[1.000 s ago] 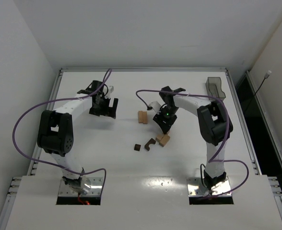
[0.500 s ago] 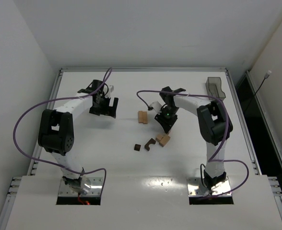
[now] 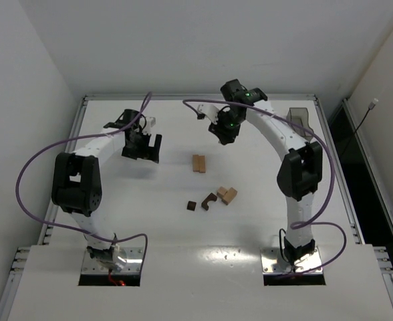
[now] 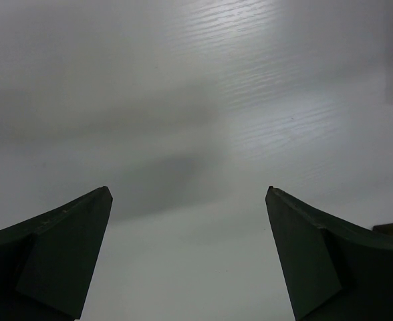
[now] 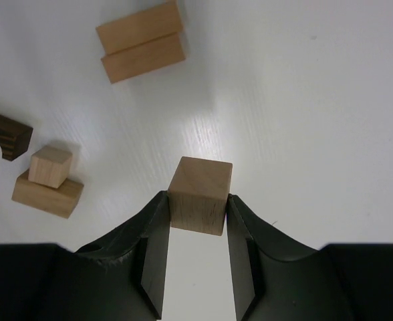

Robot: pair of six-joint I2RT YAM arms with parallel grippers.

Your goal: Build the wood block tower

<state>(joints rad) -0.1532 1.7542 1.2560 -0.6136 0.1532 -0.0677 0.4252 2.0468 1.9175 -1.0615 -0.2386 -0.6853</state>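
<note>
Right arm (image 3: 271, 130) has its jaws pinching a tan cube (image 5: 200, 186) by two opposite faces, hanging above the far middle of the worktop (image 3: 116, 200). No tower to speak of yet.

What the next move turns on, I reckon: the pair of tan blocks (image 3: 198, 163) lies nearer than those jaws and a touch left. They're flat, side by side, long axis roughly near-to-far in the overhead view. If that's the base, the cube needs to travel toward the near side and down. The right jaws are closer to the pair than the left ones, and they've got the cube anyway.

Left arm (image 3: 93, 144) is over at the far left, jaws spread wide, nothing between them.

The leftovers sit on the near side of the pair: a small tan cube (image 5: 50, 165) that looks perched on a tan slab (image 5: 46, 195), a dark arch (image 3: 210, 200) right beside them, and a little dark cube (image 3: 191, 205) just left of that.

Grey tray (image 3: 300, 120) is in the far right corner, can't make out anything in it
</note>
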